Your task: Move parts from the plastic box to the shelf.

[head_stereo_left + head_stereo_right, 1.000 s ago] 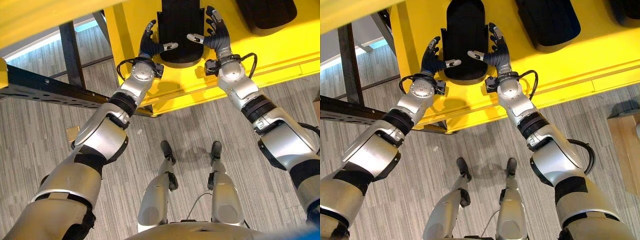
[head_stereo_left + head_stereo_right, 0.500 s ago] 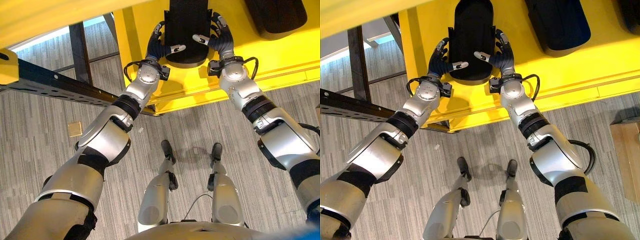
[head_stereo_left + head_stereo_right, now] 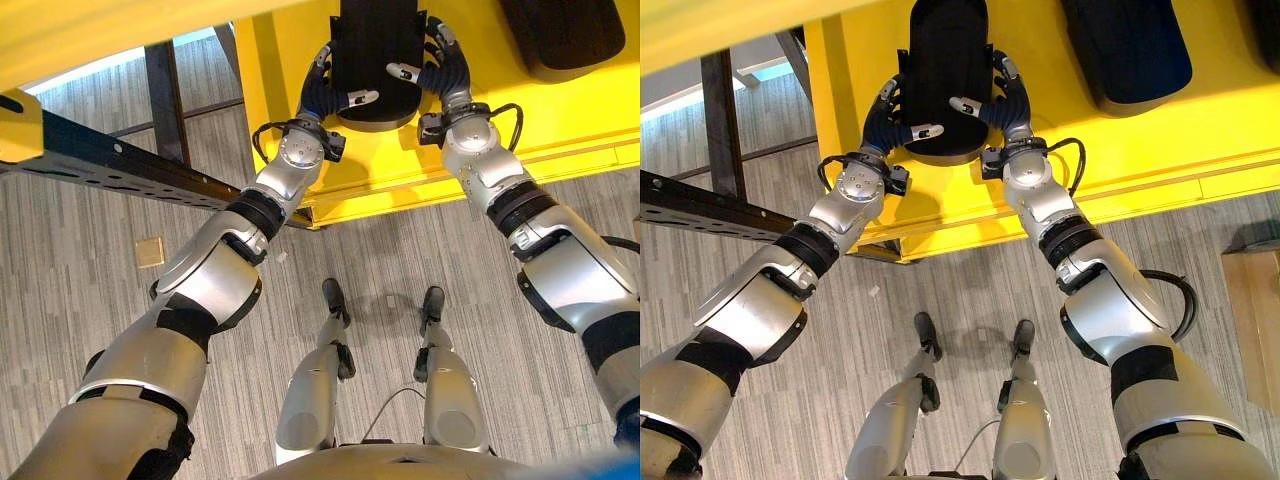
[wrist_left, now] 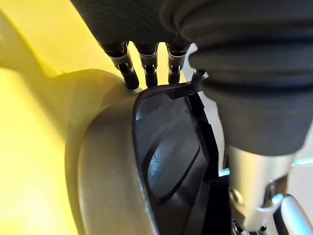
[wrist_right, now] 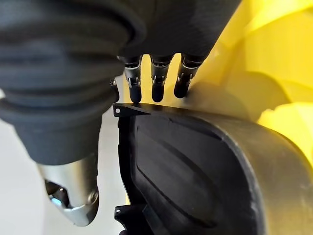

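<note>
While my left hand [image 3: 322,92] and right hand [image 3: 443,72] flank it, both stay open beside the black part [image 3: 375,55] on the yellow shelf [image 3: 470,40].

This looks like a workshop or factory: a yellow shelf [image 3: 560,120] holds black moulded parts [image 3: 1125,50], and a dark steel rack beam [image 3: 110,165] stands beside it over grey flooring [image 3: 70,300].

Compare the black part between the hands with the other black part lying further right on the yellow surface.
The black part between the hands has the left hand and right hand open at its sides; the other black part lies untouched. The one between the hands looks narrower, the other broader. Both are dark, round-ended and on the yellow surface.
</note>
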You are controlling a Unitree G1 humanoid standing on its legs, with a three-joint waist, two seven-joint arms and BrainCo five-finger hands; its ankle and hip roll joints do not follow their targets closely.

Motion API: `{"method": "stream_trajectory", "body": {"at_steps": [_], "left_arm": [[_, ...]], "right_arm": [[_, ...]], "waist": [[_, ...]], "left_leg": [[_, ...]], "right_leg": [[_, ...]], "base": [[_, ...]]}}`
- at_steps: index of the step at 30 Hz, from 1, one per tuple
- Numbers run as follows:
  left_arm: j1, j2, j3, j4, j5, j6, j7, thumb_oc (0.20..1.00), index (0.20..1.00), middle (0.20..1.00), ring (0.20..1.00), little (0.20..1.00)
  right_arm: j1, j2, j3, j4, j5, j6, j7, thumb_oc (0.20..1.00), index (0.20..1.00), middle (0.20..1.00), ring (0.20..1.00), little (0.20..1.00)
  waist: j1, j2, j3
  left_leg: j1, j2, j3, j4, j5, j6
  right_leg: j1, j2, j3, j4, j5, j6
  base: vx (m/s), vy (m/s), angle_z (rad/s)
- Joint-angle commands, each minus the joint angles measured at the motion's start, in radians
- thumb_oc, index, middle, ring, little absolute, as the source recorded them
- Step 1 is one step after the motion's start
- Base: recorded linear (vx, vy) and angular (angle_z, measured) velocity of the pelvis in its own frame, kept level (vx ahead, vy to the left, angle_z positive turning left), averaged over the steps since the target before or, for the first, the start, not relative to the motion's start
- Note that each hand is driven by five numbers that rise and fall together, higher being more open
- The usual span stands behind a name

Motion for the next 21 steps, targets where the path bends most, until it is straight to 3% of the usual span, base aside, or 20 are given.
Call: {"method": "stream_trajectory", "body": {"at_steps": [1, 21], "left_arm": [[-0.113, -0.027, -0.025, 0.052, 0.023, -0.028, -0.014, 1.000, 1.000, 1.000, 1.000, 1.000], [-0.062, -0.041, -0.029, -0.039, -0.014, -0.063, -0.012, 1.000, 1.000, 1.000, 1.000, 1.000]], "right_arm": [[-0.195, 0.038, 0.040, 0.057, 0.004, -0.031, 0.020, 1.000, 1.000, 1.000, 1.000, 1.000], [-0.241, 0.049, 0.099, 0.044, -0.048, -0.020, 0.026, 1.000, 1.000, 1.000, 1.000, 1.000]], "waist": [[0.027, -0.064, 0.010], [0.052, -0.076, 0.013]], "left_leg": [[0.081, 0.033, 0.026, 0.009, -0.029, -0.103], [0.070, 0.032, 0.006, 0.009, -0.030, -0.100]], "right_leg": [[0.033, -0.039, 0.055, 0.126, -0.055, 0.052], [0.035, -0.033, 0.032, 0.129, -0.064, 0.048]], "base": [[0.00, 0.000, 0.00], [0.00, -0.001, 0.01]]}}
